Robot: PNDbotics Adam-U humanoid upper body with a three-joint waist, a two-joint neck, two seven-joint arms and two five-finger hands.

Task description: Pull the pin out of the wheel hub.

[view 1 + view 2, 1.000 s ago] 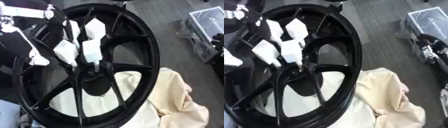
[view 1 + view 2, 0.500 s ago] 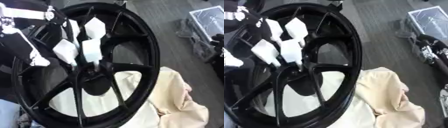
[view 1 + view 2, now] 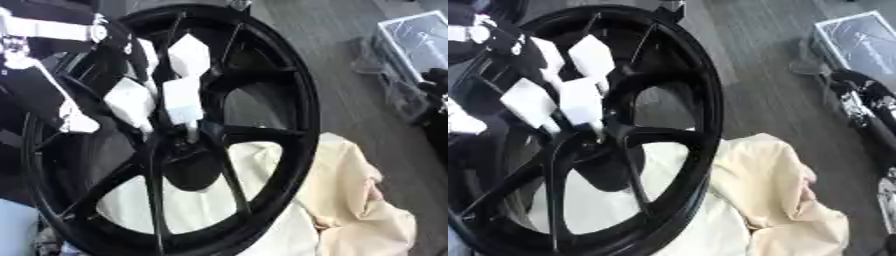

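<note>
Barely shifting since a second ago: left hand (image 3: 166, 87) staying at the centre of the wheel hub (image 3: 293, 115), black fingers (image 3: 182, 100) at the back-left one of the white-headed pins sticking out around the middle. Leaning upright, black spokes crossing behind the arm. Lying under and beside the rim, cream cloth (image 3: 350, 200). Sitting on grey floor at right, clear box (image 3: 411, 35), black right hand just beside it. Right hand showing at the right edge.
</note>
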